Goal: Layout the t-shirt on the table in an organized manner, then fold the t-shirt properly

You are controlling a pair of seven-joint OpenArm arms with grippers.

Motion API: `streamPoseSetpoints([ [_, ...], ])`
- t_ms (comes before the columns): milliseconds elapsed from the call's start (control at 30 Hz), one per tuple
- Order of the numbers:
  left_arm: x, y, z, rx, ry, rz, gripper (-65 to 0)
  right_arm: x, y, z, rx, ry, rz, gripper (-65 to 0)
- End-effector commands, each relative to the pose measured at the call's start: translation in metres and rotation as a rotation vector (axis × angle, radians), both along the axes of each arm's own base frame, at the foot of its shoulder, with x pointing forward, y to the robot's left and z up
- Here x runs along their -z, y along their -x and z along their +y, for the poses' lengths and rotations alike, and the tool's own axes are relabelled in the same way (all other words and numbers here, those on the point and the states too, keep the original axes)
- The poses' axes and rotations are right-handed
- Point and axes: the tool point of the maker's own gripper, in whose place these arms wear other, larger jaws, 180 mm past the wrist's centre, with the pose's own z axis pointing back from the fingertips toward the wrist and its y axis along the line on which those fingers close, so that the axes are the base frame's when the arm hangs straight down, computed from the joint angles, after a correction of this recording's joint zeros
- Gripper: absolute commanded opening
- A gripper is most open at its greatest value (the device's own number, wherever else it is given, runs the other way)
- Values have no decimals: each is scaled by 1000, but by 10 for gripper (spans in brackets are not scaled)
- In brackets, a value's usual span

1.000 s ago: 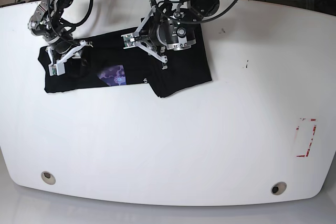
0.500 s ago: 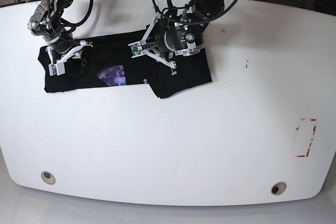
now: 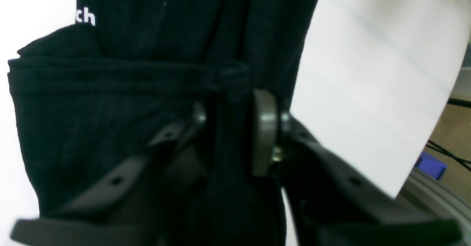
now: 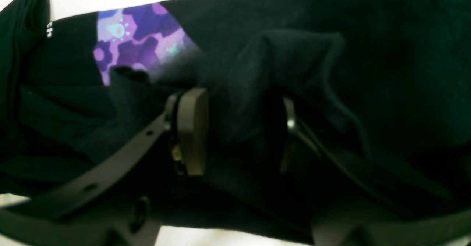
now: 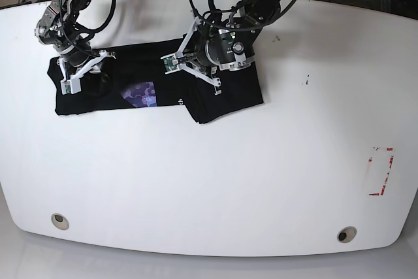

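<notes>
Bright even light, blurry wrist views

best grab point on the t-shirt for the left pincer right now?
The doubled hem edge of the t-shirt, taken from above. There the layers stack into a thick ridge that the left pincer can straddle; the flat panel beyond offers nothing to pinch.

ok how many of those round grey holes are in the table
2. One hole sits near the front left corner of the table in the base view, the other hole near the front right corner. The arms or shirt could be hiding others.
</notes>
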Motion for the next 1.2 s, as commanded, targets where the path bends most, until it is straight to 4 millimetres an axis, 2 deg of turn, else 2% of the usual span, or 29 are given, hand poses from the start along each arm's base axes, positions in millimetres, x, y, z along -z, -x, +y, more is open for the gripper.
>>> streamPoseSetpoints([
  [0, -13, -6, -9, 4, 40, -28, -604, 19, 21, -3, -22, 45, 130, -404],
  [67, -13, -5, -9, 6, 41, -28, -635, 19, 22, -3, -23, 46, 131, -404],
  [333, -14, -6, -9, 5, 43, -32, -640, 19, 22, -3, -23, 46, 131, -404],
  [667, -34, -5, -13, 5, 83, -78, -640, 19, 21, -3, -23, 46, 130, -404],
  [933, -36, 19, -30, 89, 93, -78, -640, 19, 21, -3, -24, 46, 130, -404],
  [1167, -30, 26, -27, 108, 75, -69, -637, 17, 17, -3, -24, 45, 122, -404],
])
